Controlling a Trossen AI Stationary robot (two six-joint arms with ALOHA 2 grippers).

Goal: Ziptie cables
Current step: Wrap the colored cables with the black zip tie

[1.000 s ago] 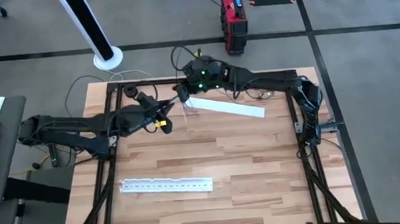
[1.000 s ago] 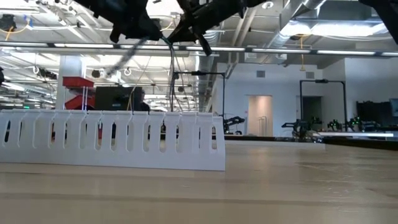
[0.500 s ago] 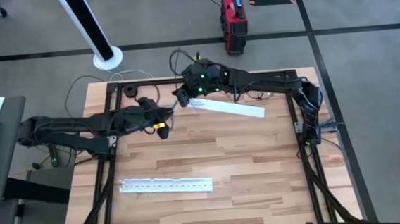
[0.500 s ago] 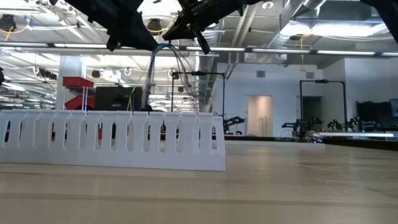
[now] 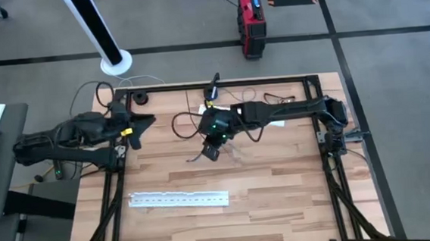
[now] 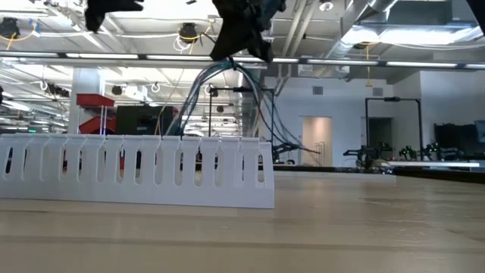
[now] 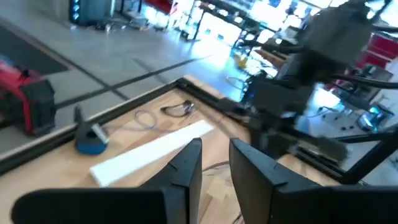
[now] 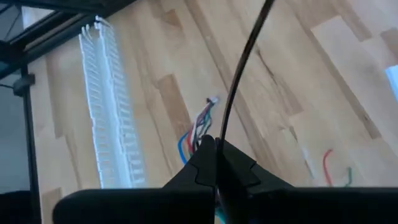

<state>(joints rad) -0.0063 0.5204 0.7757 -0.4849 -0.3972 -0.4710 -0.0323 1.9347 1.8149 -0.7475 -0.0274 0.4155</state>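
My right gripper (image 5: pixel 211 148) hovers over the middle of the table, shut on the cables (image 6: pixel 227 95). They are thin dark, blue and red wires that fan down from it behind the near white perforated strip (image 6: pixel 136 171). A dark loop of the right arm's own cable (image 5: pixel 182 124) sticks out above the table toward the left arm. My left gripper (image 5: pixel 144 122) is drawn back at the far left. Its fingers stand slightly apart with nothing between them (image 7: pixel 215 163). My right gripper pinches the bunch of cables between its two shut fingers (image 8: pixel 214 158), coming from above. Short blue, red and white wire ends (image 8: pixel 198 130) stick out just past the fingertips, and one dark wire (image 8: pixel 249 50) runs on ahead. Below the gripper the cables (image 6: pixel 258 114) hang slack toward the table.
One white perforated strip (image 5: pixel 179 200) lies near the front edge. A second strip (image 7: pixel 149 152) lies at the far side, partly under the right arm. A small round blue device (image 7: pixel 92 138) and a small wire coil (image 7: pixel 178 109) sit near the far edge. A black frame (image 5: pixel 220 83) borders the table.
My right gripper has come from the far strip toward the table's near edge and middle, carrying the cables, which now trail down from it alone. My left gripper has drawn back toward the table's left edge, away from the cables.
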